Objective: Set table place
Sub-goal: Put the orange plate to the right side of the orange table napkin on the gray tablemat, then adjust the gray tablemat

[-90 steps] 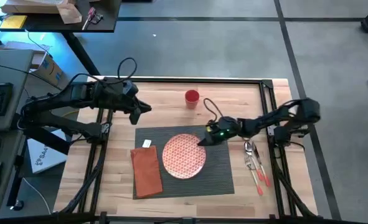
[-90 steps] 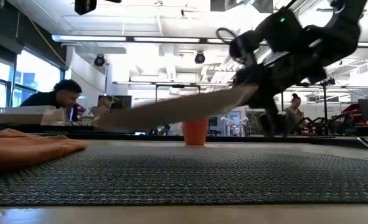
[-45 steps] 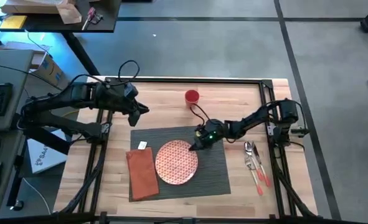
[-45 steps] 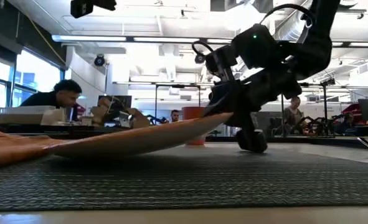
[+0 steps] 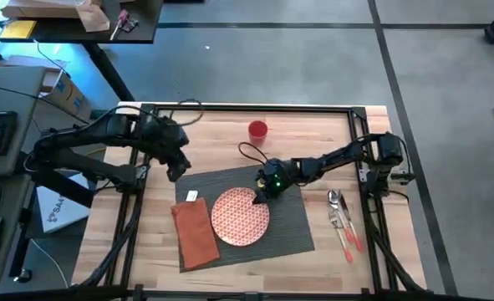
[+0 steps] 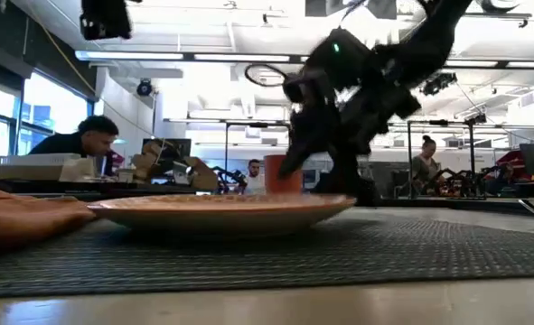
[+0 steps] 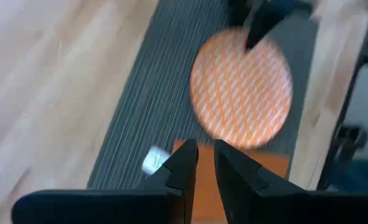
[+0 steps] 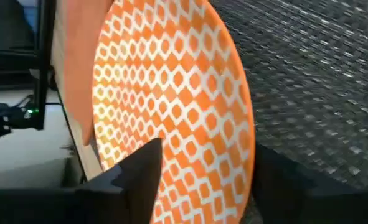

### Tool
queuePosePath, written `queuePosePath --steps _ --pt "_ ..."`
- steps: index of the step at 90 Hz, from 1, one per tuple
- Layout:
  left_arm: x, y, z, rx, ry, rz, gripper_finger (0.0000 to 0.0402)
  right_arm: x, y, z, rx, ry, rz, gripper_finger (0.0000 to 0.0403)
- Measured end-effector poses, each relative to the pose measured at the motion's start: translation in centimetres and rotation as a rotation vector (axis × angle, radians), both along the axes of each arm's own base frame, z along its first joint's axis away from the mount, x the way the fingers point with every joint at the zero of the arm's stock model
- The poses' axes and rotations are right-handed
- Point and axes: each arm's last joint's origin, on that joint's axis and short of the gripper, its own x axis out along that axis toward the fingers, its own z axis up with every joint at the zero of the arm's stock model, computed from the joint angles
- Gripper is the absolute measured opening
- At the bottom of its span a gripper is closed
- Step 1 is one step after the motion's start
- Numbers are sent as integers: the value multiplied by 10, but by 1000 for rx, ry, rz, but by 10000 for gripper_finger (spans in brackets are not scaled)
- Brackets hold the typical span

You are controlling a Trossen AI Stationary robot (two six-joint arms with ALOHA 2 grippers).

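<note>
Setting the plate down on the mat.

My right gripper is sitting at the plate's far rim, fingers spread to either side of that rim; whether they are pinching it or letting go, I cannot tell. The plate is lying flat mid-mat, touching the napkin at the mat's left edge. My left gripper is hanging over the mat's far-left corner, fingers nearly together and empty. I am judging my right arm nearer the cutlery lying lengthwise along the table's right edge, with the cup near the far edge.
</note>
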Motion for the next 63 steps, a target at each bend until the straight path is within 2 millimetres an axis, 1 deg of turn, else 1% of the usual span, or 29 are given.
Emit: queuePosePath --steps 7,12,21,26,34,41,51,63 --pt "4 -2 -5 -5 28 -2 42 -2 0 8 -17 70 24 243" --pt "7 -3 -14 -19 63 0 39 -3 0 16 -28 99 38 248" --pt "13 -5 -40 -28 128 -4 27 -4 0 39 -39 85 36 248" --pt "14 -6 -60 -40 169 8 18 -9 -1 44 -58 141 17 245" --pt "17 -7 -92 -64 207 27 5 -23 -2 38 -106 307 -14 234" --pt "19 -7 -120 -72 206 28 2 -35 -3 33 -167 421 -24 215" --pt "24 -7 -156 -72 159 25 1 -54 -4 15 -224 575 -31 172" --pt "27 -4 -192 -55 139 29 0 -68 2 1 -194 642 -71 111"
